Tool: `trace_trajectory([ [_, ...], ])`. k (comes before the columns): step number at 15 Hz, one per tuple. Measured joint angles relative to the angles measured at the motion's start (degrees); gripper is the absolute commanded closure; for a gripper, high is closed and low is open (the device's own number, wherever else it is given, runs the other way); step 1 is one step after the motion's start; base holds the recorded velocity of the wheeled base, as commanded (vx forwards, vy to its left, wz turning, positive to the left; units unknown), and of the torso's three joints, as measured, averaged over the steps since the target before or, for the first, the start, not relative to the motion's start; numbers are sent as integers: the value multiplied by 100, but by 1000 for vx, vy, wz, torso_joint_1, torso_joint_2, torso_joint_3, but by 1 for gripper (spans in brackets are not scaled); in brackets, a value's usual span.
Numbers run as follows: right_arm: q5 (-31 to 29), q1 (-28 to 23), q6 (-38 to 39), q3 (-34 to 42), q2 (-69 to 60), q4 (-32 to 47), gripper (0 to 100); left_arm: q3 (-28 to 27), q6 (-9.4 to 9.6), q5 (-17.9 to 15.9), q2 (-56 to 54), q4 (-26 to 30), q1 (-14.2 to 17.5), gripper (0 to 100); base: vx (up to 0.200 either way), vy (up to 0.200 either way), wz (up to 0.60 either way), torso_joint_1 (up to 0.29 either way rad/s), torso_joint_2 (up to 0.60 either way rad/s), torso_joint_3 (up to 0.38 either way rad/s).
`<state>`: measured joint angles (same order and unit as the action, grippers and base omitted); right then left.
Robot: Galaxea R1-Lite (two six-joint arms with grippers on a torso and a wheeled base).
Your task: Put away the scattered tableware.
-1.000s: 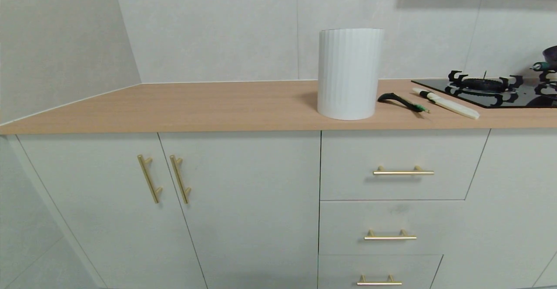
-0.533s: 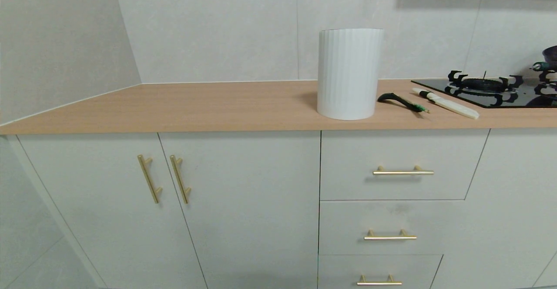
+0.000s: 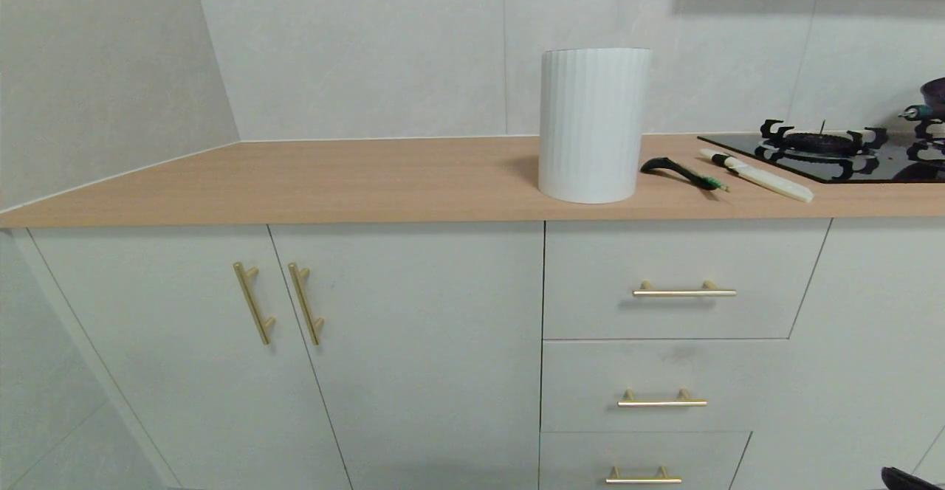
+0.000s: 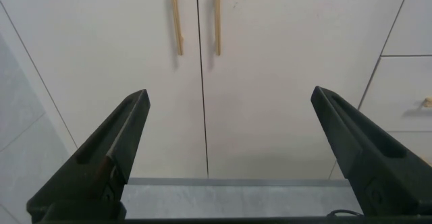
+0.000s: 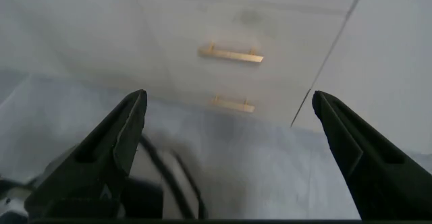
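Nothing on the counter has shifted since the earlier frames. The one change is a dark shape (image 3: 909, 479) at the bottom right corner of the head view, probably part of the right arm coming up.

On the light wooden countertop (image 3: 332, 180) stands a tall white ribbed cylindrical holder (image 3: 594, 125), upright with its mouth at the top. I judge it stands so because the utensils are meant to drop in from above. Just beside it, on the robot's right, a black curved-handled utensil with a green tip (image 3: 683, 173) lies flat. Next to that lies a long cream-white knife-shaped utensil (image 3: 757, 175), its far end near the edge of the black glass gas hob (image 3: 827, 152). Both lie loose on the wood, apart from the holder, so the putting away is not yet begun.

The left gripper (image 4: 229, 97) has its two dark fingers spread wide with nothing between them. It faces the pale double cabinet doors with slim brass handles (image 4: 179, 15). The right gripper (image 5: 228, 97) is likewise spread and empty, facing the pale drawer fronts with brass bar handles (image 5: 231, 54) and the floor.

Both grippers hang low before the cabinet fronts, well below and well apart from the tableware. As the utensils lie to the right of the holder, the right gripper looks the better placed to go up for them.
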<state>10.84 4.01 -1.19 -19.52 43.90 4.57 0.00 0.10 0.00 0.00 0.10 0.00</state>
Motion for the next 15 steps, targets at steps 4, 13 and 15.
trace_trajectory([
  [4, 18, 133, 5, -639, 2343, -913, 0, 0, 0, 0, 0, 0, 0, 0, 0, 0, 0, 0, 0, 0],
  [13, -57, 200, 27, -1201, 6828, -3621, 0, 0, 0, 0, 0, 0, 0, 0, 0, 0, 0, 0, 0, 0],
  [15, -96, 216, 124, -1226, 7534, -4284, 0, 0, 0, 0, 0, 0, 0, 0, 0, 0, 0, 0, 0, 0],
])
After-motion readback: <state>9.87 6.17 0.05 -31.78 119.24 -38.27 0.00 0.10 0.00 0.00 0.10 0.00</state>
